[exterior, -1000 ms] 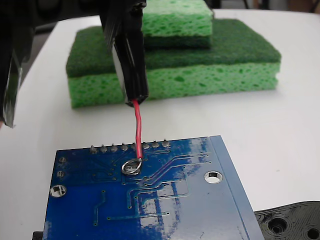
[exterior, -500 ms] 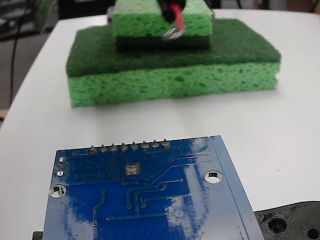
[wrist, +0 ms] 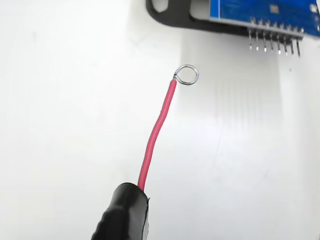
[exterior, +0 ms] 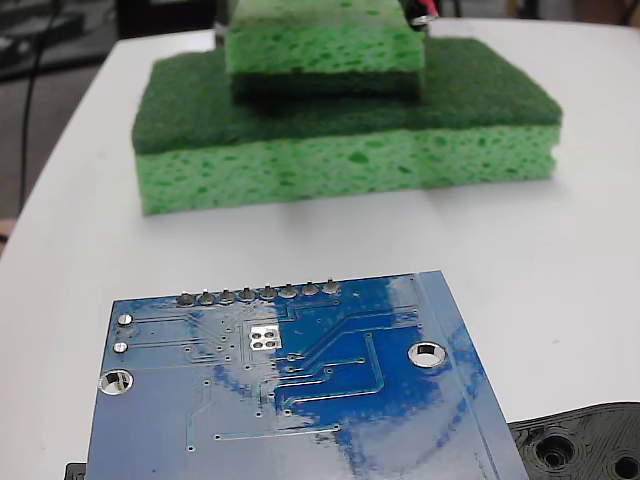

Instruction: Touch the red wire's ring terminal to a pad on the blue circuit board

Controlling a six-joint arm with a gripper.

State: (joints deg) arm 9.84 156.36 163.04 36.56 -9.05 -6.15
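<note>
gripper: only a black taped tip shows at the bottom of the wrist view, with the red wire emerging from it. the fingers are covered, so whether they are parted or clamped cannot be told.

the wire rises with a slight bend and ends in the ring terminal, a small silver loop. the loop hangs over bare white table, touching nothing, apart from the blue circuit board at the top right edge of the wrist view. a row of grey solder pins projects from the board edge toward the loop. a black plastic piece lies under the board.

fixed view: the board lies near the camera, the pad exposed just in front of the pin row, nothing on it. a second black piece with holes sits at the near right corner. two stacked green sponges stand far across the table. a scrap of red shows at the top edge, above the sponges, well apart from the board.
</note>
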